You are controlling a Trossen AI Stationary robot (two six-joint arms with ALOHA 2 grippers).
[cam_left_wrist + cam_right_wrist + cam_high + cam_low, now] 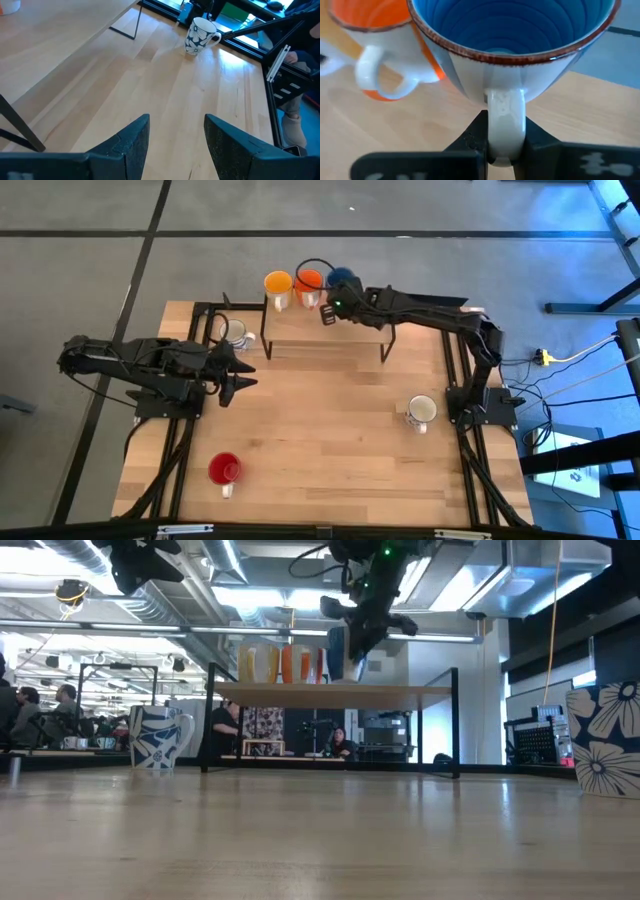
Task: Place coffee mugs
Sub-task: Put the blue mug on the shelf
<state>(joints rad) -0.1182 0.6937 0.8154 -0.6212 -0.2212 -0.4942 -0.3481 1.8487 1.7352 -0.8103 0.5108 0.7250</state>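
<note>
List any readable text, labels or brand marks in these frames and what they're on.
None readable in any view.
Right end effector: pale marks on both fingers in the right wrist view, too blurred to read.
Patterned mug: blue flower pattern only, no lettering.
Blue mug, orange mug, red mug: no print visible.
Room behind the table in the low view: nothing legible.

Open-plan robotics lab or workshop. Wooden counter [330, 440] on dark frame, grey floor [80, 260] around. Exposed ceiling ducts [110, 585] and strip lights overhead. Far behind: people [340, 743] seated at workstations, cables right.
</note>
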